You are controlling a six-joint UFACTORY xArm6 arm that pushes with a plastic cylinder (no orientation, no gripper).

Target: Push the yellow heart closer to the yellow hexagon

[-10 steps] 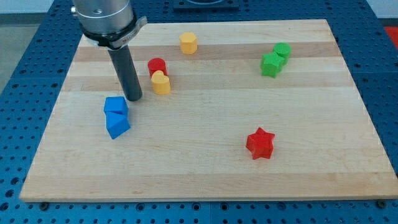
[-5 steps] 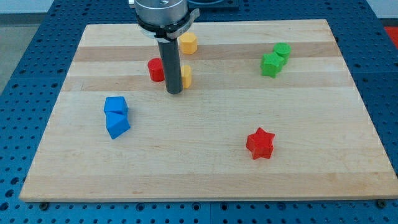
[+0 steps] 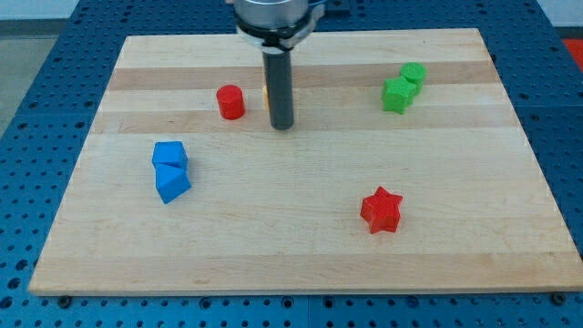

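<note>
Yellow shows only as a thin sliver at the left edge of my rod, just above the middle of the frame. It belongs to a yellow block that the rod hides almost wholly, and I cannot tell whether it is the heart or the hexagon. No other yellow can be seen; the rod and the metal mount at the top of the frame cover the place above the sliver.

My tip rests on the wooden counter a little above the centre and slightly left of the middle. It is just below and to the right of the sliver; whether rod and block touch cannot be made out. The arm carries no gripper, only this straight dark rod, and it holds nothing.

Left of the rod, near it but apart, stands a red cylinder. In the left part of the frame two blue blocks touch each other: a blue cube above, and a second blue block right below it, whose shape I cannot make out. Both are well apart from my tip.

At the upper right two green blocks touch: a smaller one higher up, and a green star-like block just below and to its left. A red star lies alone at the lower right, well apart from everything else.
</note>
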